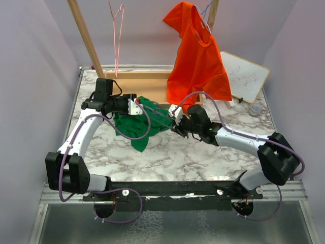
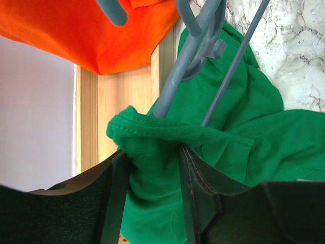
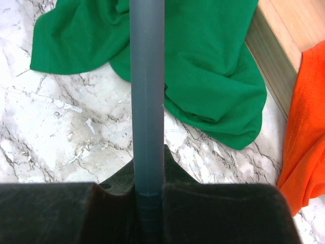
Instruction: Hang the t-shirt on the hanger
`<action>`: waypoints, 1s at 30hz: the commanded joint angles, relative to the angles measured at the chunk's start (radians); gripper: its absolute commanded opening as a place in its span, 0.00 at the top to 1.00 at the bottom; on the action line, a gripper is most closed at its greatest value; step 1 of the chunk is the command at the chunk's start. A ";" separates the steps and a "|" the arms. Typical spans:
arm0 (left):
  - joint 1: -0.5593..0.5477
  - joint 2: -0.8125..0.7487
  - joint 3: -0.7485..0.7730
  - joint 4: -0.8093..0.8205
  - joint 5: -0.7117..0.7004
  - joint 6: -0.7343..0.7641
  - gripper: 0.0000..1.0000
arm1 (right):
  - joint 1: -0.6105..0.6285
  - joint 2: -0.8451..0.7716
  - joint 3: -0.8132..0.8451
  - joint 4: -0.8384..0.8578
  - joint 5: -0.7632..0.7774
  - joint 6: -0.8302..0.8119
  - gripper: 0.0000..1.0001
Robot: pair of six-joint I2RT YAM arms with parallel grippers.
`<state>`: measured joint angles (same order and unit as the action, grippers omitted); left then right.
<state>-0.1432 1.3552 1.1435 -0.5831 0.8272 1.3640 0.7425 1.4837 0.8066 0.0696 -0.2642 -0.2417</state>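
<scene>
The left gripper (image 2: 152, 165) is part open around a fold of the t-shirt (image 1: 138, 126), heaped on the table (image 1: 203, 162) at nine o'clock from the right gripper (image 3: 147, 187), which clamps the hanger (image 3: 147, 76) by its bar, and I'd fear that small fold slipping loose if the hanger drags the cloth.

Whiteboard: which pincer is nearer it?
Right. The right pincer, holding the hanger, is left of and in front of the whiteboard; the left pincer, part open at the t-shirt, is farther left.
</scene>
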 commanded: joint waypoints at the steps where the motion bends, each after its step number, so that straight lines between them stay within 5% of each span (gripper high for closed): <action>1: 0.005 0.009 0.011 0.018 0.059 0.041 0.54 | 0.005 -0.059 -0.007 0.092 -0.052 -0.029 0.99; 10: 0.011 0.033 0.069 -0.045 0.133 0.077 0.64 | 0.005 -0.068 -0.006 0.085 -0.055 -0.052 0.99; 30: -0.069 -0.049 0.082 -0.158 0.280 0.060 0.64 | 0.004 0.015 0.092 0.075 -0.089 -0.053 0.99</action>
<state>-0.1757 1.3430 1.2171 -0.7170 1.0164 1.4338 0.7425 1.4822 0.8356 0.0788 -0.3065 -0.2836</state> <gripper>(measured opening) 0.358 0.056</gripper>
